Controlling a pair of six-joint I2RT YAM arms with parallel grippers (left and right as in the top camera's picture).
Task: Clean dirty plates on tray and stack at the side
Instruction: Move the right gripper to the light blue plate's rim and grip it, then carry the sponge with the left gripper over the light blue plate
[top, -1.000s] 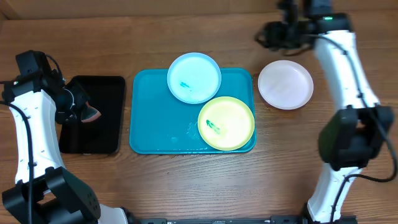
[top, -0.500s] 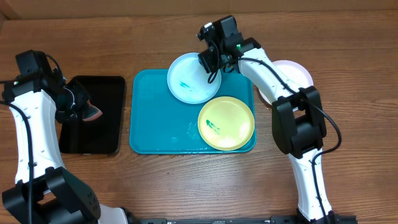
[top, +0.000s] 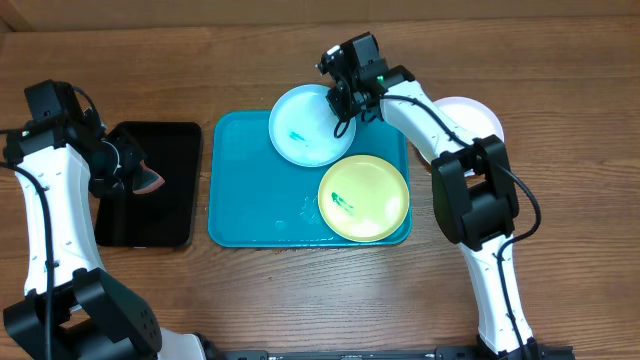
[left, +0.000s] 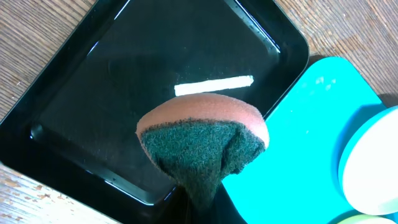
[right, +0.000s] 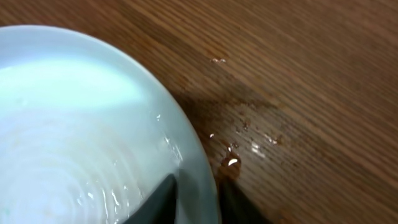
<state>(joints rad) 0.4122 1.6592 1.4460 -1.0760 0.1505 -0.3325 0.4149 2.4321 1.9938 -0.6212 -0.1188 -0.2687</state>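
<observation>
The turquoise tray (top: 240, 190) holds two plates. The light blue plate (top: 310, 125) overhangs its far rim and carries a teal smear. The pale yellow plate (top: 363, 198) sits at the front right, also smeared. A white plate (top: 470, 125) lies on the table to the right, partly behind my right arm. My right gripper (top: 343, 100) is closing on the light blue plate's (right: 81, 124) far right rim, one finger inside (right: 165, 196) and one outside. My left gripper (top: 135, 180) hangs over the black tray, shut on a sponge (left: 202, 140).
A black tray (left: 124, 74) lies left of the turquoise one, wet and reflecting a light strip. Water drops (right: 233, 160) lie on the wood beside the blue plate's rim. Bare wooden table surrounds both trays.
My right arm swung from the far right corner to the light blue plate, and its jaws are closing on the rim. The left arm and sponge have not moved.
</observation>
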